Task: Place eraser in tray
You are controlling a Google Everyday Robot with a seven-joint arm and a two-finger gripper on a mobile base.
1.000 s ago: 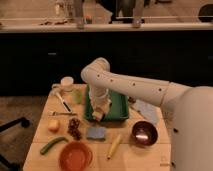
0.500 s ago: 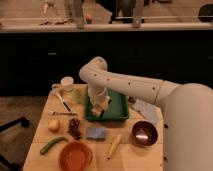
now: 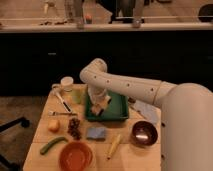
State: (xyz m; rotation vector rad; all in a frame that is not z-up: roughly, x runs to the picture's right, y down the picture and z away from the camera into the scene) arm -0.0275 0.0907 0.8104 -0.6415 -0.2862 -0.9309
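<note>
One gripper (image 3: 101,101) hangs low over the left half of the green tray (image 3: 119,112) at mid-frame, with the tan eraser (image 3: 98,109) at its tip; whether it grips the eraser cannot be told. Lifting away while clamped would likely carry the eraser out over the rim.

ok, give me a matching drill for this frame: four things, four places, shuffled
Things:
1. tool
2. blue pad
3. orange bowl
4. banana

Places:
a. at the front edge of the table
b. over the green tray
c. just in front of the green tray
d. between the blue pad and the dark bowl

Pairs: 1-b, 2-c, 3-a, 4-d
</note>
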